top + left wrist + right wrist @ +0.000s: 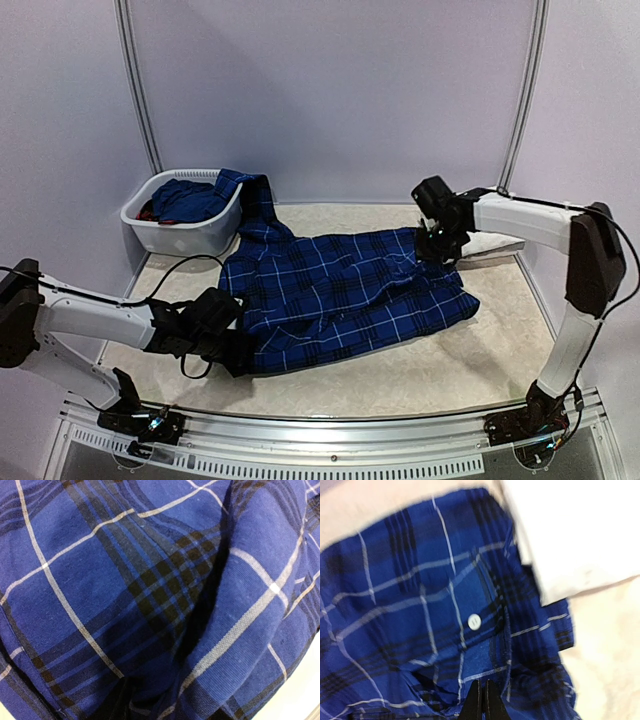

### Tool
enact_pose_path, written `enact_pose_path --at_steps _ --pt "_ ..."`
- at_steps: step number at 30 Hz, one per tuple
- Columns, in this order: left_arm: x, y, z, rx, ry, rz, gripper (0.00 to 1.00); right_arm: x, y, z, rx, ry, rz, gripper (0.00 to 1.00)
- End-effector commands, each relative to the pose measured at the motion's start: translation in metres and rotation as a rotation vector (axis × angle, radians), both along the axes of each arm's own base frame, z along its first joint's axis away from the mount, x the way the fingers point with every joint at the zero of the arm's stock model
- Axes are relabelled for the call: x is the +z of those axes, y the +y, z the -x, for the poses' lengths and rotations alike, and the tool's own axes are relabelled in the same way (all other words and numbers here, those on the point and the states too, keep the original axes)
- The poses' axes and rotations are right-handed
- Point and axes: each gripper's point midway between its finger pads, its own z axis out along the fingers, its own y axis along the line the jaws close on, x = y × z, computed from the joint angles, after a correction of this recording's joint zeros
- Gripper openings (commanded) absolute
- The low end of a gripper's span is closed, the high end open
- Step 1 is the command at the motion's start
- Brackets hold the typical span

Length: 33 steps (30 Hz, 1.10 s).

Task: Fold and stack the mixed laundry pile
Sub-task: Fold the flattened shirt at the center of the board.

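Meeting the plaid shirt (350,290) at its far-right corner with right gripper (480,701) pinched together; left gripper (233,345) at shirt's near-left edge, opening impossible to tell.

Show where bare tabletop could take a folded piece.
Bare beige tabletop runs along the near edge before the navy plaid cloth shirt and to its right; a narrower strip lies behind it. Crowded: centre, and far left by the oval white plastic basket.

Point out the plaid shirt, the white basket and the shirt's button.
plaid shirt (350,290), top view, middle of its spread body.
white basket (188,238), top view, its front wall.
button (474,621), right wrist view, centre of the white disc.
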Motion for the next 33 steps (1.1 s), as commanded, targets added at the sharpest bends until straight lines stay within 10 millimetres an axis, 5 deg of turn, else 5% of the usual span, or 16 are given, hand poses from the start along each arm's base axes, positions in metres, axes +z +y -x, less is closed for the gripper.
enact_pose_path --at_steps 1,13,27,29,33 --pt "-0.004 0.007 0.000 0.023 0.006 -0.009 0.39 0.040 -0.011 0.004 -0.002 -0.076 0.029 0.00" --pt "-0.002 0.015 -0.001 0.054 -0.001 -0.034 0.38 0.061 -0.050 0.049 -0.068 -0.125 0.044 0.00" --pt "0.009 0.015 0.006 0.047 0.011 0.001 0.38 -0.018 -0.069 0.097 -0.126 -0.010 0.012 0.00" --pt "0.018 0.011 0.012 0.019 0.027 0.030 0.41 -0.028 -0.072 0.100 -0.133 0.014 0.034 0.09" --pt "0.051 0.009 0.028 -0.034 0.025 0.090 0.55 -0.033 -0.080 0.099 -0.157 0.019 0.072 0.58"
